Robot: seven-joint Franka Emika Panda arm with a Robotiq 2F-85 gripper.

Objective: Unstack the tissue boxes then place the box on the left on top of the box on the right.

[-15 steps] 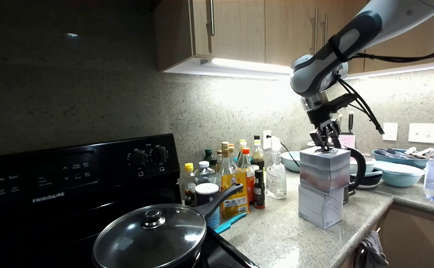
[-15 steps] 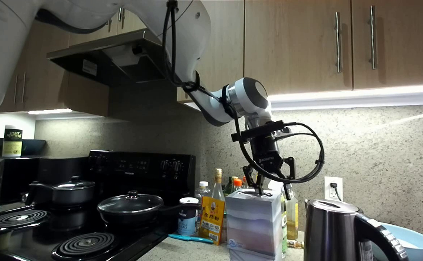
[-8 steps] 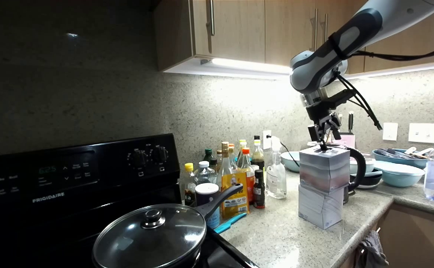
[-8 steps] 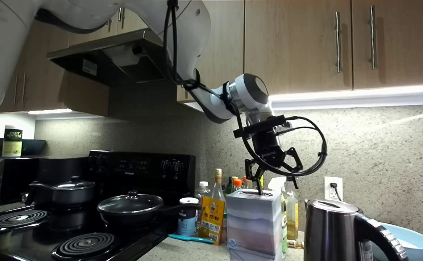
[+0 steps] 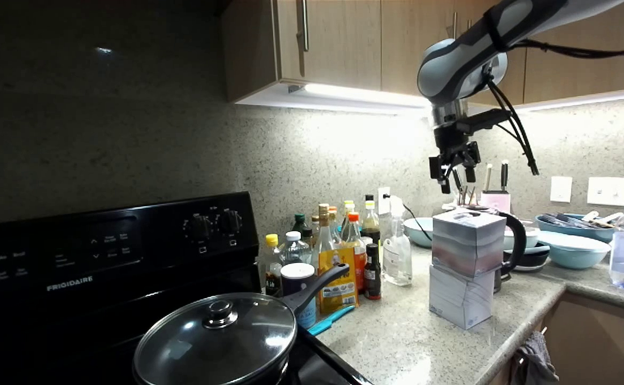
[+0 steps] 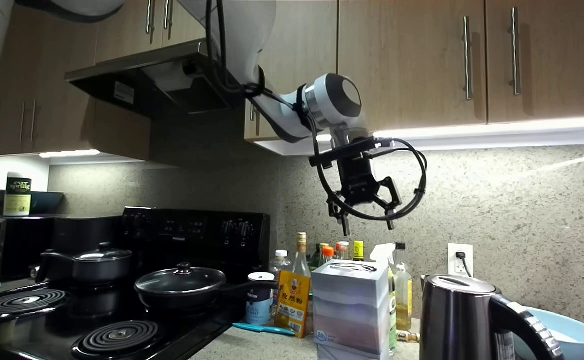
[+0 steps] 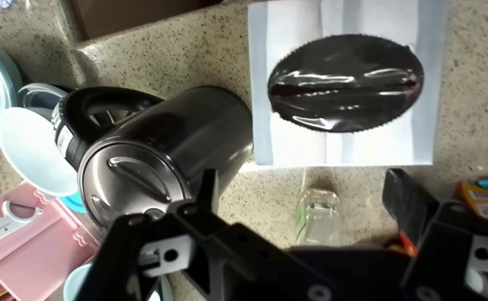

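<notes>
Robotiq gripper (image 6: pixel 368 228) — jaws parted wide; hangs above the upper tissue box (image 6: pixel 350 310), apart from it. Said box (dark oval on top) sits on the lower tissue box (image 5: pixel 453 297), upon a speckled countertop (image 5: pixel 397 326). Electric kettle (image 6: pixel 457 320) — dark steel, black-handled, just beside.

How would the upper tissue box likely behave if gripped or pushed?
The upper tissue box may slide if pushed, being stacked on the lower box. Its flat sides look stiff but might dent. The wrinkled top film would probably flex.

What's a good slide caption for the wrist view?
Looking down past the open, empty gripper at the upper tissue box and a metallic kettle.
</notes>
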